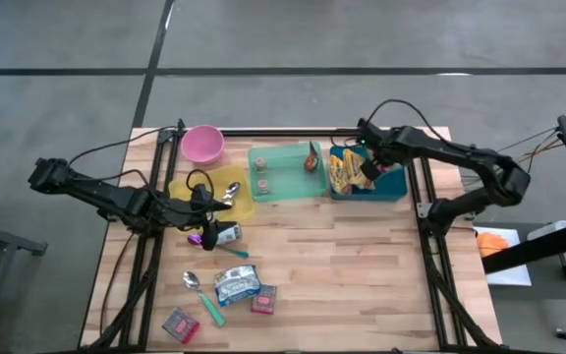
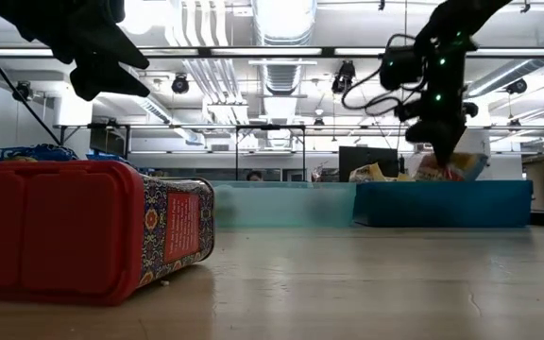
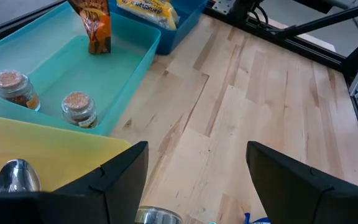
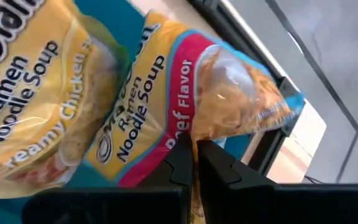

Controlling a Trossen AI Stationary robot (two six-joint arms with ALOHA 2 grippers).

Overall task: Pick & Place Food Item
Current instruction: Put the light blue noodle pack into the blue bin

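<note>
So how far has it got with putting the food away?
One ramen packet, Creamy Chicken, already lies in the blue bin. In hand: the right gripper is shut on the Beef Flavor ramen packet, held over that bin. Left to do: a silver-blue pouch and small red packets remain on the table. The left gripper is open above the table.
</note>
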